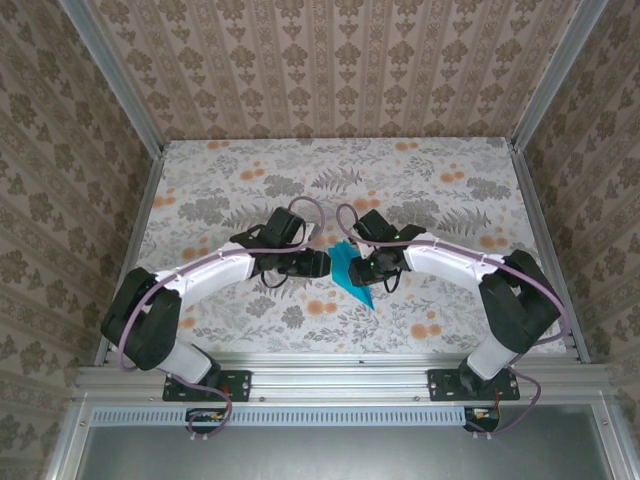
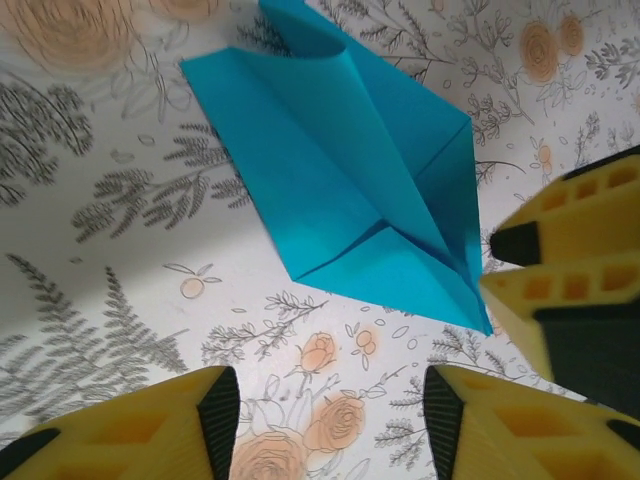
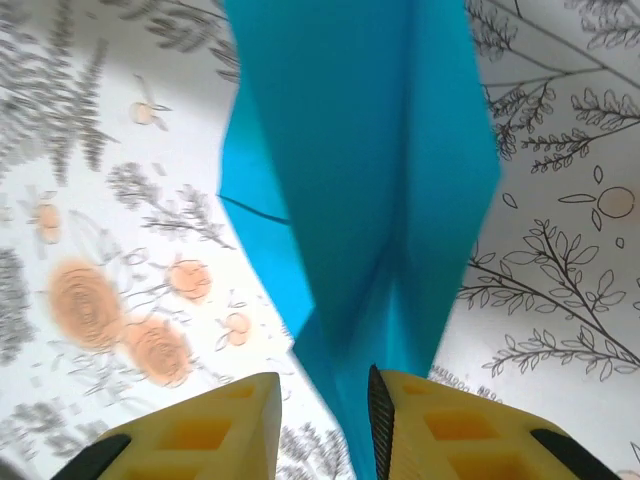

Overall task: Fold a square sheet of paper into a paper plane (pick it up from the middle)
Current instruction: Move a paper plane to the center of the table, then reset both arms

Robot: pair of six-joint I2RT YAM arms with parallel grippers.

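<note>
Presently the paper plane (image 2: 340, 170), smooth teal paper creased into a dart, rests on the floral table (image 2: 90, 300). Left gripper (image 2: 330, 400) stands spread, empty, beside it. Right gripper (image 3: 322, 405) sits slightly parted astride its narrow end, not pinching.

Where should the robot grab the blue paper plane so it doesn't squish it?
Probably the middle fold at the narrow end of the paper plane, coming from the right, low over the table. The wide flaps lie mostly flat, leaving little to pinch, but that end lifts up between the open fingers of the right gripper.
</note>
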